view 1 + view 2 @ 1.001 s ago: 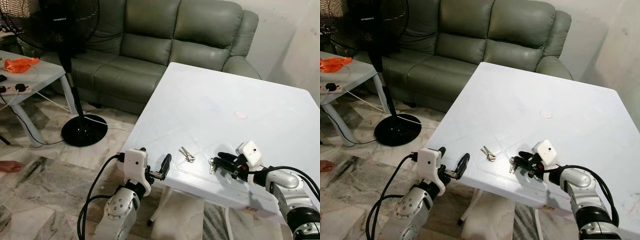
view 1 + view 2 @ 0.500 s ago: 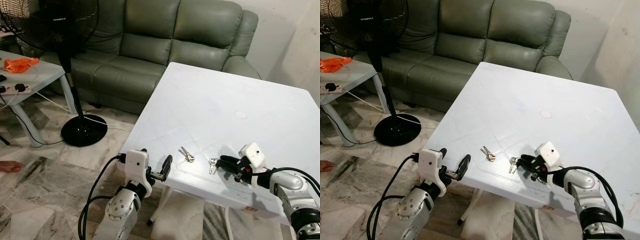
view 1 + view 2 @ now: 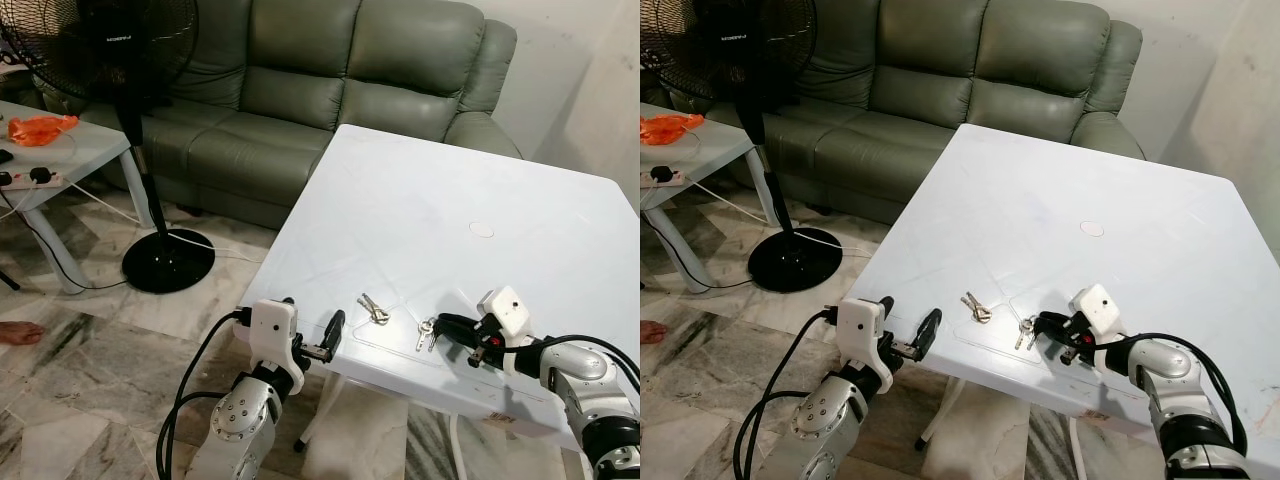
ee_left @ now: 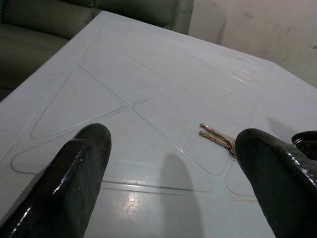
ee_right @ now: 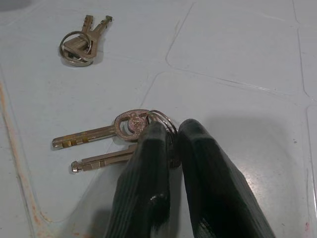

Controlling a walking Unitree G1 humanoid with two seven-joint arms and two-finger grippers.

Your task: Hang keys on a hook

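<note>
The table (image 3: 480,190) is plain white with faint moulded outlines pressed into its top. Both key sets are metallic: the pinched keys (image 5: 106,141) look silvery with a brassy tint, and the loose keys (image 5: 79,42) are a duller brass-grey. The right gripper (image 5: 173,148) has glossy black fingers, as does the left gripper (image 4: 168,163). The sofa (image 3: 330,90) is grey-green leather, the fan (image 3: 120,60) black, and the floor (image 3: 90,360) veined grey-white marble.

The right gripper (image 5: 171,144) has been drawn back slightly toward the table's near edge; its fingers have been closed on the ring of the nearer key pair (image 5: 116,136); those keys have been dragged and now splay out leftward from the fingertips.
</note>
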